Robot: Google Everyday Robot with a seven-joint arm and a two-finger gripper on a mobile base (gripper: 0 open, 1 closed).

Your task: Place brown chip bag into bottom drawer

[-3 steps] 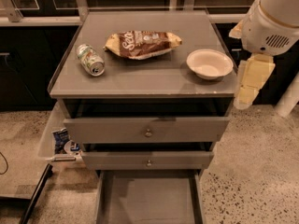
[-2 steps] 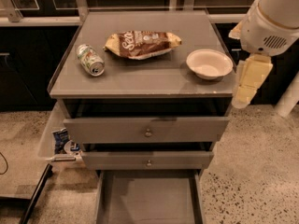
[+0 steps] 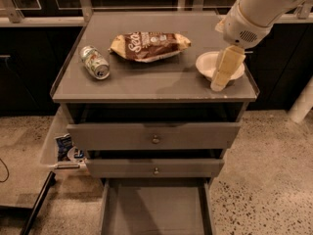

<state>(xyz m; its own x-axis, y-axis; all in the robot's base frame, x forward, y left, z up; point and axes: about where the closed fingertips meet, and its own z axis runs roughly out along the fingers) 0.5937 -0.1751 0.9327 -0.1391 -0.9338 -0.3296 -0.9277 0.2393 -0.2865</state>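
Observation:
The brown chip bag (image 3: pixel 148 46) lies flat on the grey cabinet top (image 3: pixel 156 82), back centre, with white lettering facing up. The bottom drawer (image 3: pixel 155 209) is pulled out at the foot of the cabinet, and its flat grey floor is bare. My gripper (image 3: pixel 220 80) hangs from the white arm at the upper right. It is over the cabinet's right side, in front of a white bowl, well right of the bag. It holds nothing.
A soda can (image 3: pixel 95 61) lies on its side on the cabinet's left. A white bowl (image 3: pixel 211 65) sits at the right, partly behind the gripper. Two knobbed drawers (image 3: pixel 155 137) stand slightly open above the bottom one. A blue-white packet (image 3: pixel 64 146) sits on a low shelf at left.
My arm and gripper have moved left from beside the cabinet's right edge to over its top, in front of the bowl. The bag, can and drawers have not moved.

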